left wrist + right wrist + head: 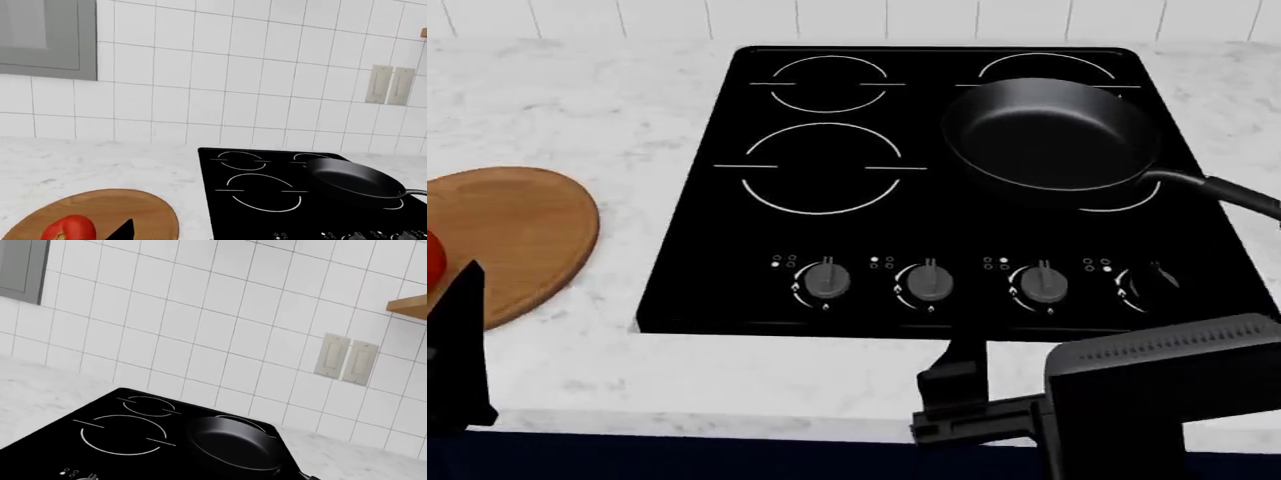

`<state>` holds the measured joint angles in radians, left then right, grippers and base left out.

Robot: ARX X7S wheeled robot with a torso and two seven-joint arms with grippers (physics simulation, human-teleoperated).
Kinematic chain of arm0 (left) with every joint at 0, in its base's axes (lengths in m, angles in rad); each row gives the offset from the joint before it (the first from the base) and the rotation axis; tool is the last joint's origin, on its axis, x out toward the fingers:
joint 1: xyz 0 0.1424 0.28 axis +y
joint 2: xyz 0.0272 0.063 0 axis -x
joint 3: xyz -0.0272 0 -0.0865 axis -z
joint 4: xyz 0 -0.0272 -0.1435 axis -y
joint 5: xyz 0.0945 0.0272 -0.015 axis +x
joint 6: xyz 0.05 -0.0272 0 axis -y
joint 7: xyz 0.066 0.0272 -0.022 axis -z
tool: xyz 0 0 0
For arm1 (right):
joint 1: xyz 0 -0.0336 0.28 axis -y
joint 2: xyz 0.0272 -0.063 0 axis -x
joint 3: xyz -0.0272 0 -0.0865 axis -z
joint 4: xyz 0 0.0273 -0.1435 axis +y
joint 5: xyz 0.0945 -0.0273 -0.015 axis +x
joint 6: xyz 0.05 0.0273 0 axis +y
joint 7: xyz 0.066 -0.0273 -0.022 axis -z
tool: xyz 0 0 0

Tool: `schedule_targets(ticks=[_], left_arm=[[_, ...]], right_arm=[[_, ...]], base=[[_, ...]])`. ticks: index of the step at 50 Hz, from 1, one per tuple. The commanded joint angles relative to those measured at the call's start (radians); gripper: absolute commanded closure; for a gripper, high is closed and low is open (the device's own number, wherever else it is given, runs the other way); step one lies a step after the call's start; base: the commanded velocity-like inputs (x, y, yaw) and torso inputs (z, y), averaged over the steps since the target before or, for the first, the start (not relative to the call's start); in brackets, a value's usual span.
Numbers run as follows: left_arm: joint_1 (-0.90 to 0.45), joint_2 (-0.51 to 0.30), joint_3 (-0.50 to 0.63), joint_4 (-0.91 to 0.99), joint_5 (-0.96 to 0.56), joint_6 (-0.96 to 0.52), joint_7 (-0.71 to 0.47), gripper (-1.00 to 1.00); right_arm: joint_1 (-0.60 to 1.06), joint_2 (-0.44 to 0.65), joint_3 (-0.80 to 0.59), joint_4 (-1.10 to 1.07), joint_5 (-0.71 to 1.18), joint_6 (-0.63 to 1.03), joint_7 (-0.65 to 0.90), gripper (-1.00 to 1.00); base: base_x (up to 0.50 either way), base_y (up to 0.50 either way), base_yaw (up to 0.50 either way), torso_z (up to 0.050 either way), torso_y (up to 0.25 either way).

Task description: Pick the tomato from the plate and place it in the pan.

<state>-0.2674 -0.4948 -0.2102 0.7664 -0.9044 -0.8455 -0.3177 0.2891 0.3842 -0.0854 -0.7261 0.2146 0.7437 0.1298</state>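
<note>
**Head view findings: tomato on plate, pan on cooktop**

Head view: we take the black cooktop [934,180] as our landmark. The pan [1052,135] sits mostly over its near right burner, empty, with the handle [1228,192] running out past the cooktop's right edge. Four knobs [932,283] line the cooktop's near edge. The plate [507,235] lies on the white marble counter [601,110] to the left of the cooktop, apart from it. We see only a red sliver of the tomato [433,255] at the frame's left edge, over the plate. A dark part of the left gripper [457,345] shows near the plate's near edge; we cannot tell how its fingers stand. The right gripper [974,400] hangs below the cooktop's near edge; its finger spread is also not readable.

Left wrist view: the tomato [69,229] rests on the plate [127,210], left of the cooktop [267,190]. One dark fingertip [123,231] lies just beside the tomato; whether it touches we cannot tell. The pan [353,180] stands on the cooktop's right side.

Right wrist view: the pan [233,442] occupies the cooktop [120,440], before a white tiled wall [200,315] carrying two switch plates [347,360]. No fingers show.
</note>
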Motion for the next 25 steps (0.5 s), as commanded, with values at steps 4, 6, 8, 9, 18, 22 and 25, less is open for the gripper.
schedule_targets(ticks=[4, 6, 8, 9, 18, 22, 25], left_arm=[[0.007, -0.003, -0.005, 0.014, -0.022, -0.004, -0.009, -1.00], [0.008, -0.003, -0.004, 0.013, -0.022, -0.003, -0.009, -1.00], [0.010, -0.003, -0.004, 0.015, -0.022, -0.002, -0.012, -1.00], [0.009, -0.003, -0.004, 0.018, -0.026, -0.004, -0.014, -1.00], [0.022, -0.001, -0.002, 0.026, -0.020, 0.009, -0.014, -1.00], [0.015, 0.002, 0.008, 0.019, -0.010, 0.010, -0.018, -1.00], [0.003, 0.001, 0.017, 0.015, -0.008, 0.007, -0.020, -1.00]], right_arm=[[0.012, 0.006, 0.019, -0.014, 0.003, 0.006, 0.013, -1.00], [0.009, 0.010, 0.021, -0.017, 0.001, 0.006, 0.014, -1.00], [0.006, 0.011, 0.023, -0.023, 0.003, 0.008, 0.015, -1.00], [0.005, 0.012, 0.023, -0.023, 0.004, 0.007, 0.014, -1.00], [0.006, 0.012, 0.021, -0.017, 0.007, 0.000, 0.014, -1.00], [0.001, 0.022, 0.008, -0.011, 0.000, -0.012, 0.008, -1.00], [0.018, 0.018, 0.020, -0.016, 0.018, 0.021, 0.008, -1.00]], base=[[0.00, 0.50, 0.00, 0.000, 0.000], [0.00, 0.50, 0.00, 0.000, 0.000], [0.00, 0.50, 0.00, 0.000, 0.000], [0.00, 0.50, 0.00, 0.000, 0.000], [0.00, 0.50, 0.00, 0.000, 0.000], [0.00, 0.36, 0.00, 0.000, 0.000], [0.00, 0.00, 0.00, 0.000, 0.000]])
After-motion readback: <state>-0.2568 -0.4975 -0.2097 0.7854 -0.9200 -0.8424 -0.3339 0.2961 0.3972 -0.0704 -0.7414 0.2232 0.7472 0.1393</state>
